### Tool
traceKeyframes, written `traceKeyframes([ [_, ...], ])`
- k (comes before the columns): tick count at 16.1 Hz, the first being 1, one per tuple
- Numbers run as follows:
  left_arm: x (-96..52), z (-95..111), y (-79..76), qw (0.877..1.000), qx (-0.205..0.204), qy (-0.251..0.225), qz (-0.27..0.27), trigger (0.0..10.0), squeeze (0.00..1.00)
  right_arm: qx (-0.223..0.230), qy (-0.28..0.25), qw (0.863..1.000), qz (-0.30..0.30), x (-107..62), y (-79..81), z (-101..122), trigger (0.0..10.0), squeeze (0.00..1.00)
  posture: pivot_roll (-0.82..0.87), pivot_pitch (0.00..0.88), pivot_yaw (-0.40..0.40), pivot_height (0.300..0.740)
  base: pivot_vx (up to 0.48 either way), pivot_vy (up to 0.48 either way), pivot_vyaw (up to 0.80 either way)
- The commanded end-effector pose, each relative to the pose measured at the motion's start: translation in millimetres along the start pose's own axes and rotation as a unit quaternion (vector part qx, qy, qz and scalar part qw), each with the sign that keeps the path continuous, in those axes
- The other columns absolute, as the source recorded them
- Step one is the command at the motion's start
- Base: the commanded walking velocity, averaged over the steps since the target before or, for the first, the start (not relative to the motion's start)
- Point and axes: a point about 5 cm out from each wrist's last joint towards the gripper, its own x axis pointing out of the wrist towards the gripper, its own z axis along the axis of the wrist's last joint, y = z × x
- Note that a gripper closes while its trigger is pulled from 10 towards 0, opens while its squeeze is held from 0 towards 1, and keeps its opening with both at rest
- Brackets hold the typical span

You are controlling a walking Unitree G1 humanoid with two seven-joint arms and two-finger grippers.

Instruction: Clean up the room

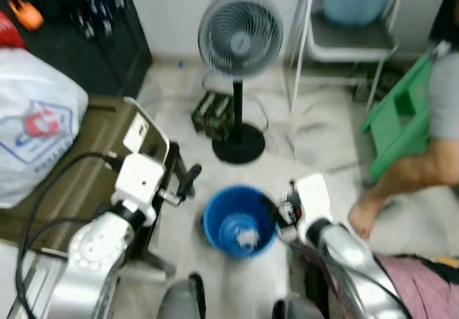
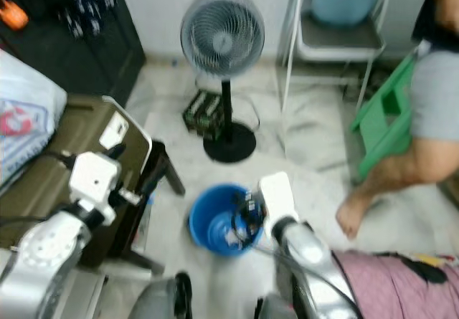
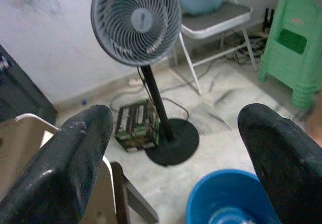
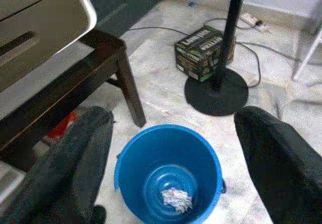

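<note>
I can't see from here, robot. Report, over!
Both jaws open, empty, above blue bucket. Crumpled paper inside it. Fan and a person's foot nearby.

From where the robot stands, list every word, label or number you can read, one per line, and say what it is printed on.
Box beside the fan's stand: pale lettering on its dark top and side, too blurred to read.
White bag on the table: red and blue emblem with blue lettering beneath, too blurred to read.
Blue bucket, green stool, fan: no text visible.
</note>
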Motion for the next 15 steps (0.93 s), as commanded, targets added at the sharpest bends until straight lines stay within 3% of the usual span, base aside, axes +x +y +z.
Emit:
traceKeyframes([
  [1,4.5,-3,0.7,1.0,0.01,-0.001,0.011,10.0,0.0,-0.019,0.001,0.999,0.034,-4.8,5.7,5,10.0,1.0,-0.07,0.003,0.088,0.74,0.0,0.0,0.0],
  [3,13.2,-6,1.5,1.0,0.01,-0.007,0.028,10.0,0.0,-0.023,-0.011,0.999,0.032,-5.0,-0.4,11,10.0,1.0,-0.08,0.0,0.086,0.74,0.0,0.0,0.0],
  [4,13.8,-7,3.7,0.999,0.003,-0.009,0.042,10.0,0.0,-0.011,-0.037,0.999,0.001,-0.5,-6.9,19,10.0,0.96,-0.09,0.0,0.069,0.74,0.0,0.0,0.0],
  [5,14.3,-11,5.0,0.998,-0.006,-0.009,0.057,10.0,0.0,0.009,-0.059,0.998,-0.028,2.4,-12.9,27,10.0,0.0,-0.09,0.0,0.06,0.74,0.0,0.0,0.0],
  [8,10.5,-22,4.5,0.995,-0.031,-0.011,0.098,10.0,0.0,0.037,-0.092,0.988,-0.12,12.5,-28.4,43,10.0,0.0,-0.09,0.0,0.028,0.74,0.0,0.0,0.0],
  [11,17.7,-16,9.4,0.992,-0.033,-0.036,0.117,10.0,0.0,-0.002,-0.132,0.982,-0.133,25.3,-30.5,65,10.0,0.0,-0.07,0.0,0.022,0.74,0.0,0.0,0.0],
  [12,18.7,-14,11.1,0.992,-0.035,-0.04,0.113,10.0,0.0,0.02,-0.138,0.979,-0.148,27.2,-32.0,67,10.0,0.0,-0.07,0.0,0.02,0.74,0.0,0.0,0.0],
  [14,15.6,-16,16.0,0.992,-0.026,-0.037,0.122,10.0,0.0,0.008,-0.129,0.972,-0.197,25.2,-41.9,66,10.0,0.0,-0.06,0.0,0.018,0.74,0.0,0.0,0.0],
  [15,12.3,-20,19.2,0.99,-0.025,-0.032,0.136,10.0,0.0,0.058,-0.117,0.971,-0.201,21.7,-45.8,61,10.0,0.0,-0.07,0.0,0.021,0.74,0.0,0.0,0.0],
])
